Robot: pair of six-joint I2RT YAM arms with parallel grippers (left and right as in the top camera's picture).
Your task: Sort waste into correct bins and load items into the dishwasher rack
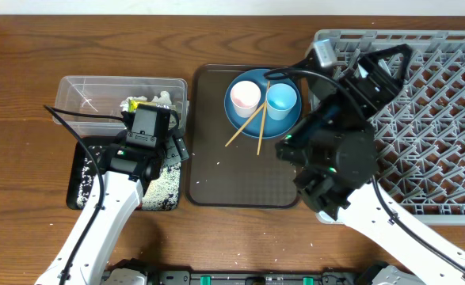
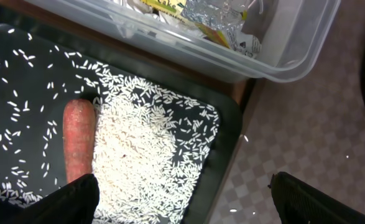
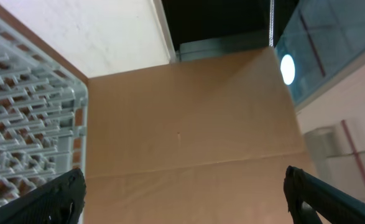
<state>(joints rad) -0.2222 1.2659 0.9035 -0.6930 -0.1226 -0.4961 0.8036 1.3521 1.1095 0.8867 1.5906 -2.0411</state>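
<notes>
The grey dishwasher rack point(image 1: 442, 103) is running out of view at the right, and the right arm point(image 1: 335, 150) is covering its left part. The right fingers point(image 3: 51, 202) are standing wide apart, empty, near the rack's edge. The left fingers point(image 2: 76, 200), also wide and empty, are hanging over the black tray point(image 2: 227, 121), where the carrot point(image 2: 79, 140) is lying just beside the rice heap point(image 2: 145, 155). The wrapper point(image 2: 170, 7) in the clear tub point(image 2: 294, 62) is being cut off at the top.

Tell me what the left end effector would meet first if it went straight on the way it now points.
Most likely the heap of white rice in the black tray, beside the carrot. Depth is hard to judge from the wrist view.
</notes>
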